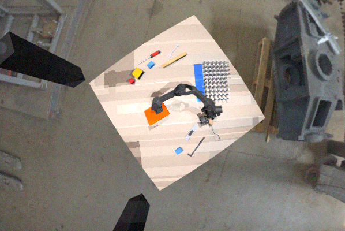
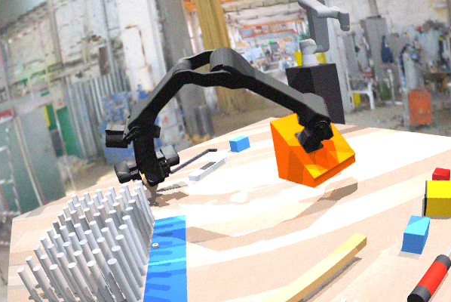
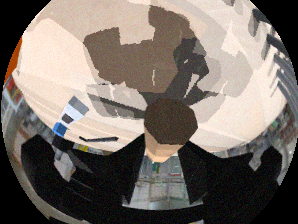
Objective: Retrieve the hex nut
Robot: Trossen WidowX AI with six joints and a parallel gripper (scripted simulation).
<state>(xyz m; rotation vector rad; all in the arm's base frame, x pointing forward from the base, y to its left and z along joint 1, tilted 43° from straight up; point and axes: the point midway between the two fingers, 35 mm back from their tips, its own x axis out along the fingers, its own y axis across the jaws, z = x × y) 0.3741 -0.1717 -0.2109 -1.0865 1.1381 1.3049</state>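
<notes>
My gripper (image 1: 209, 118) (image 2: 150, 177) (image 3: 161, 137) is shut on the wooden handle of a thin hook tool (image 1: 216, 133) (image 3: 170, 123). It holds the tool low over the table, just beyond the near corner of the spacer field (image 1: 216, 81) (image 2: 90, 241). The tool's thin shaft points away from the field. The grey spacers stand upright in rows. The blue taped strip (image 1: 199, 75) (image 2: 169, 264) runs along the field's front. The small hex nut (image 2: 155, 245) lies on the strip near the spacers; it is too small to make out in the overhead view.
Past the gripper lie a white-grey bar (image 1: 191, 133) (image 2: 207, 169), an L-shaped hex key (image 1: 196, 146) (image 2: 193, 158) and a blue cube (image 1: 178, 151) (image 2: 239, 143). The orange arm base (image 1: 156, 114) (image 2: 312, 155) stands mid-table. A wooden ruler (image 1: 173, 60) (image 2: 323, 268), screwdriver (image 1: 150, 56) (image 2: 431, 277) and coloured blocks lie on the far side.
</notes>
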